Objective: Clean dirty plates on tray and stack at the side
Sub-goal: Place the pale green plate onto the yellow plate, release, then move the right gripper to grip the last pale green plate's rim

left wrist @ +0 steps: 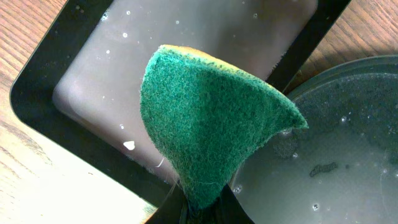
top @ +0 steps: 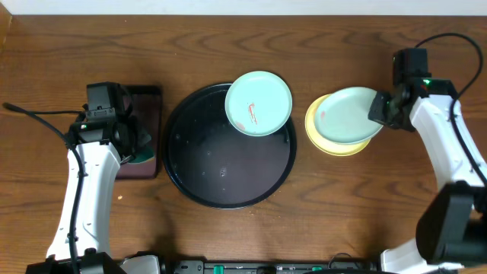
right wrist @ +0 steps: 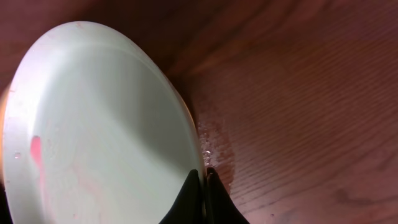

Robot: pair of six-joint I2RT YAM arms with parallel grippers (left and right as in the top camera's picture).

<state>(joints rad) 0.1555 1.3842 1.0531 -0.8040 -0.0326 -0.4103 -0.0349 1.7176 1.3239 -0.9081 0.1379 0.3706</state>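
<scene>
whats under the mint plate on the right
A pale yellow plate; only its rim shows. The mint plate covers its middle.

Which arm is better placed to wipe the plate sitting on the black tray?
Left, probably. The left pincer holds the green sponge near the black tray, where the smeared mint plate lies. The right pincer is busy gripping the second mint plate over the yellow plate.
</scene>
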